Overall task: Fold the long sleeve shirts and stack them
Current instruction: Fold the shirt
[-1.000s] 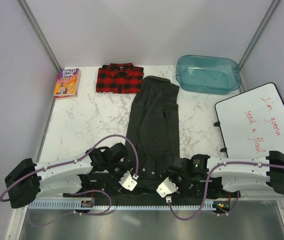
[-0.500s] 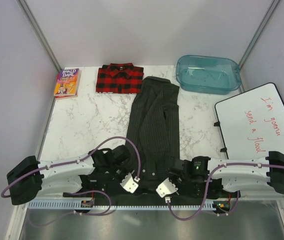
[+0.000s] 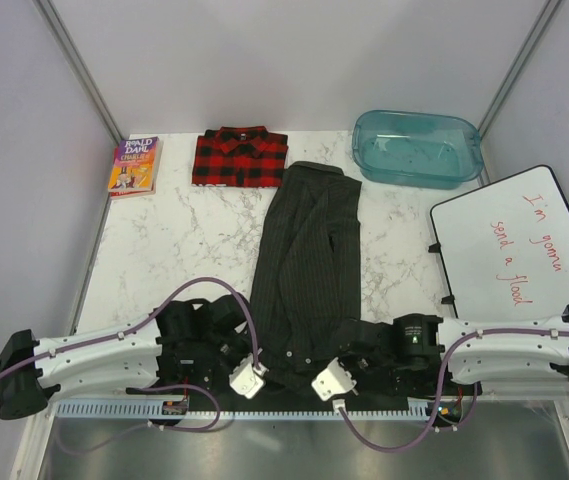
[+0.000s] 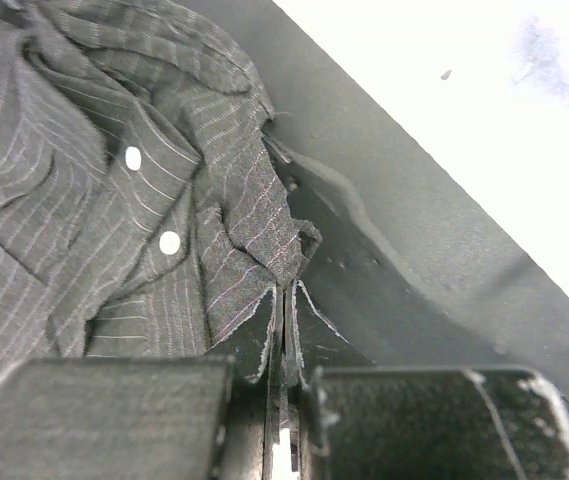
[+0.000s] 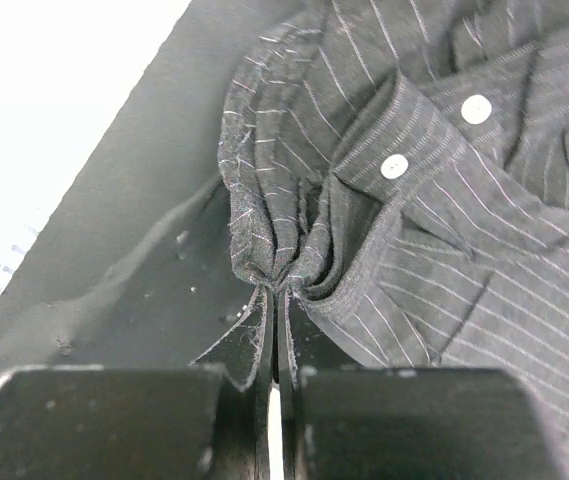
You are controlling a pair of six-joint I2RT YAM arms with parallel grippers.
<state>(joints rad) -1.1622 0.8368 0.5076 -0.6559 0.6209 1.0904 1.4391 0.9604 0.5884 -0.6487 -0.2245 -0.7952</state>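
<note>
2 shirts – pinstripe (image 3: 309, 250) + plaid (image 3: 240, 157); 1 book (image 3: 134, 165), 1 bin (image 3: 416, 150).

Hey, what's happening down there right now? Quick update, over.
Left gripper and right gripper both shut on near end of pinstripe shirt. Plaid shirt folded at far edge. Book, tub, whiteboard off to the sides.

Left arm (image 3: 94, 352) and right arm (image 3: 509, 345): white shells, black joints, looping purple cables (image 3: 209, 283); left hand (image 4: 282, 310) black, flat-fingered
</note>
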